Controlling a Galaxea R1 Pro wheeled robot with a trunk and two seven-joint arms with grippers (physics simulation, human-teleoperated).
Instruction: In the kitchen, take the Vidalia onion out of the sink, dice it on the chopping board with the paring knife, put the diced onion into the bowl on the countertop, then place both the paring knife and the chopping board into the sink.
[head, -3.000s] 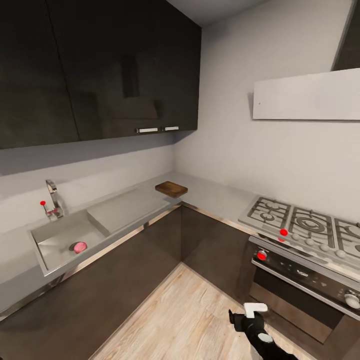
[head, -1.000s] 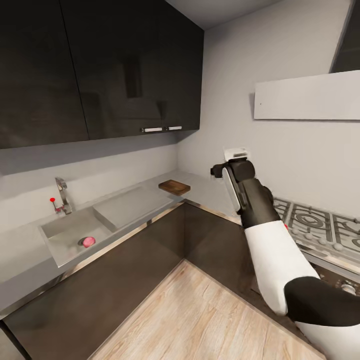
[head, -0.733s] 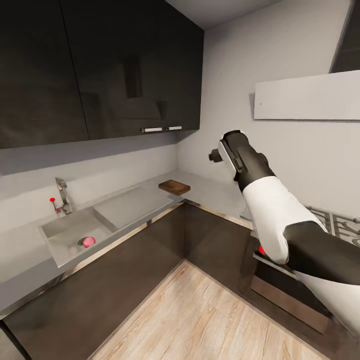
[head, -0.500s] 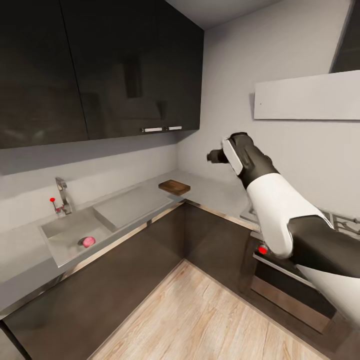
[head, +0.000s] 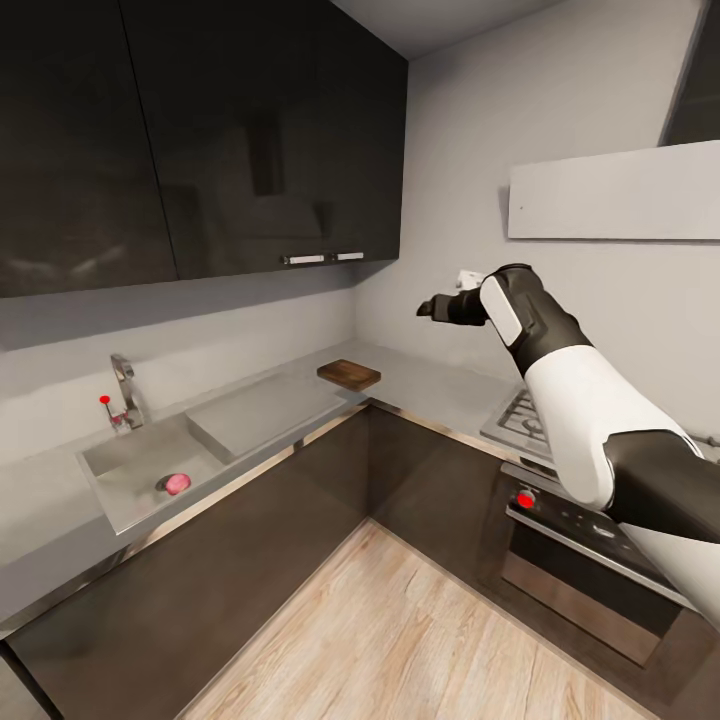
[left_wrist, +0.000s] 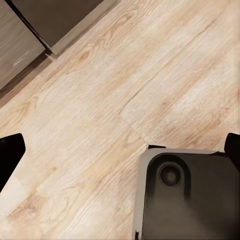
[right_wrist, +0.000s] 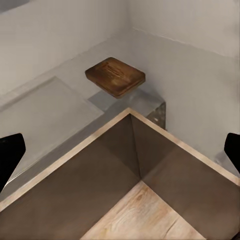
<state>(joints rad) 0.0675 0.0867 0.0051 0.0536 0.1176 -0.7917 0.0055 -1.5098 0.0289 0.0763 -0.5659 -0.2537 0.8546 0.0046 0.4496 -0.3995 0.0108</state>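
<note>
Now my right gripper (head: 432, 306) hangs raised with fingers spread apart, the chopping board (head: 348, 375) below and just ahead on the countertop (head: 430, 385), the Vidalia onion (head: 177, 484) well beyond in the sink (head: 125, 465).

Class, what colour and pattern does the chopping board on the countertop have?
The chopping board is dark brown with visible wood grain, clearest in the right wrist view.

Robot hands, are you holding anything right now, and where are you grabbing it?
Nothing is held. The right gripper is up in the air with open, empty fingers, pointing toward the chopping board. The left fingers are open over the bare floor.
</note>
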